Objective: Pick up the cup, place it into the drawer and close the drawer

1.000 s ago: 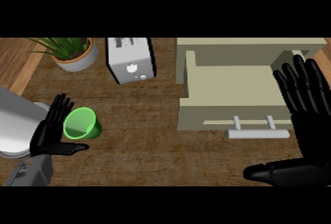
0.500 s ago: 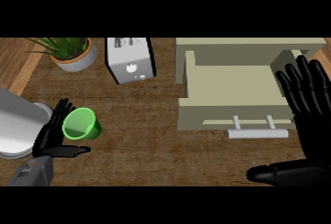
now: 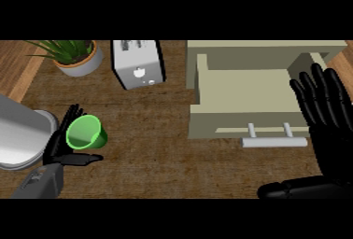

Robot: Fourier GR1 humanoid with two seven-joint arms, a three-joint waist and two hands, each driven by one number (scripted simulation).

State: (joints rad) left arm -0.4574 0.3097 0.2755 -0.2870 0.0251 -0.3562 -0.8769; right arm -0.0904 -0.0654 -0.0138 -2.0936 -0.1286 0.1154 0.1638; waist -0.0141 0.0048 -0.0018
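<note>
Brown wooden tabletop (image 3: 158, 154) is seen from steeply above, w/ wood boards at the far left and right edges. Nearest, at lower left, the left robot hand (image 3: 60, 148) is placed against the green cup (image 3: 85, 133): fingers are held straight up behind the cup's left side, thumb is stretched under it, touching; the cup is upright, mouth shown toward the viewer. Just left of that hand a grey rounded appliance (image 3: 21, 137) is partly cut off by the frame. At right, the right robot hand (image 3: 329, 116) is held up flat, fingers straight and spread, nothing gripped, overlapping the drawer's right side. The beige drawer (image 3: 241, 93) is pulled out, w/ a pale bar handle (image 3: 273, 141) at its near front. Farther back, a white toaster (image 3: 138, 63) and a potted plant (image 3: 72, 55) are set at upper left.
</note>
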